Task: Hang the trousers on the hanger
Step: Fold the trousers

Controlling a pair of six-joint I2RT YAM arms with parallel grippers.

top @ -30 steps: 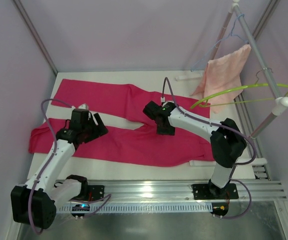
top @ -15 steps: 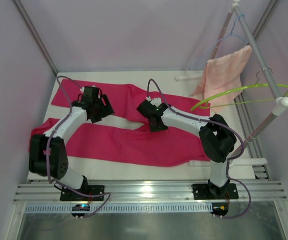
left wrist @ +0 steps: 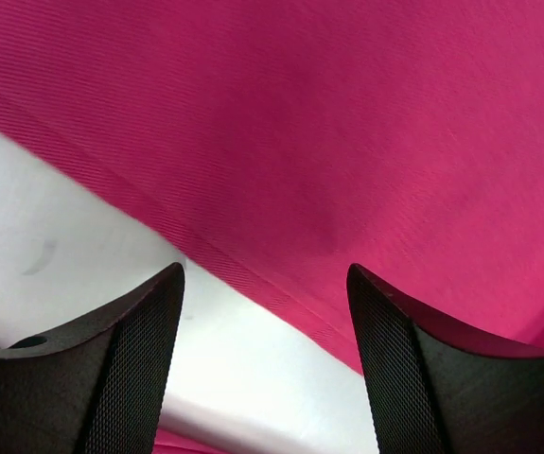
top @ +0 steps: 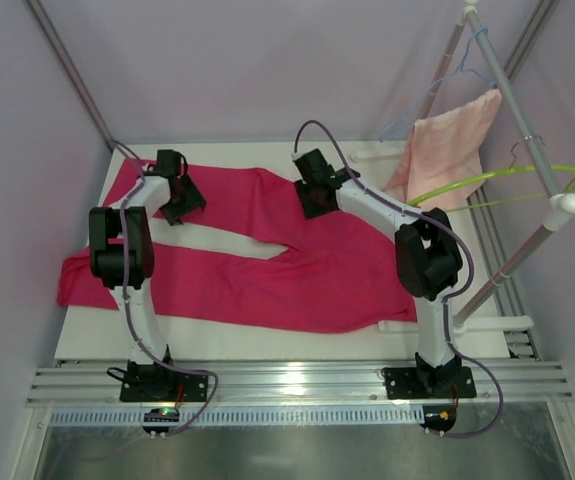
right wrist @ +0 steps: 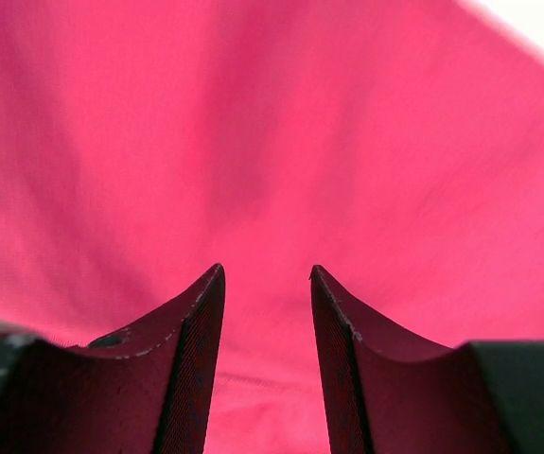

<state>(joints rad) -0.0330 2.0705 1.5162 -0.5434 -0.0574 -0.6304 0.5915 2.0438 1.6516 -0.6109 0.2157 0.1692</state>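
Both arms reach far out over the bench (top: pixel 217 340), elbows high. The left jaws stand wide and empty. Below their tips lie the edge of one leg of the trousers (top: pixel 267 270) and a strip of bare bench. The right jaws show a narrower gap, nothing pinched, with pink cloth filling the space beneath. The hanger (top: pixel 497 180) hangs on the rail (top: pixel 527 150), well right of the right jaws, beside the towel (top: pixel 452 140).
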